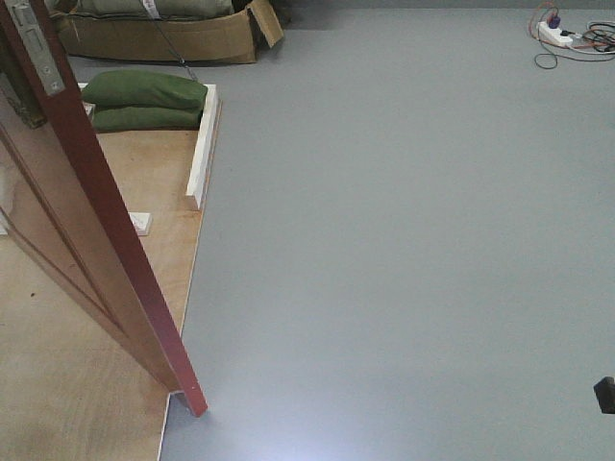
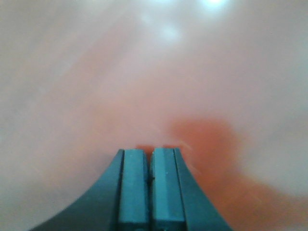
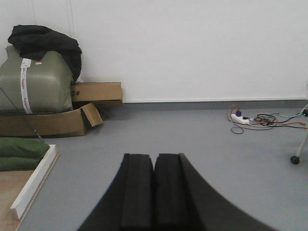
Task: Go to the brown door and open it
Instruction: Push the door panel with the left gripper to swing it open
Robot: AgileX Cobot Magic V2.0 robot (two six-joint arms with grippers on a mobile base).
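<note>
Reddish-brown wood fills the left side of the front view: the brown door (image 1: 67, 240) stands swung out over the grey floor (image 1: 404, 240). Its narrow edge faces the camera, a metal latch plate (image 1: 38, 48) shows near the top, and its lower corner sits just past the edge of the plywood platform (image 1: 77, 384). Judged from this angle, the door is already well ajar and the opening step looks largely done.

The left gripper (image 2: 149, 153) has its pads together with nothing between them. It points at a blurred, glossy reddish surface that fills the left wrist view, most likely the door face. Closed fingers would suit pushing the panel, though whether they touch it cannot be told. The front view shows only the dark tip of the right gripper, at its right edge.

The right gripper (image 3: 154, 158) is likewise pressed together and empty. It is aimed away across the room, probably parked clear of the door's swing. Only its camera shows the white wall, with a cardboard box (image 3: 53, 122) at its foot. The front view and the right wrist view both show green sandbags (image 1: 144, 91) at the platform's far edge, beside a white brace (image 1: 202, 154), presumably weighing the frame down.
</note>
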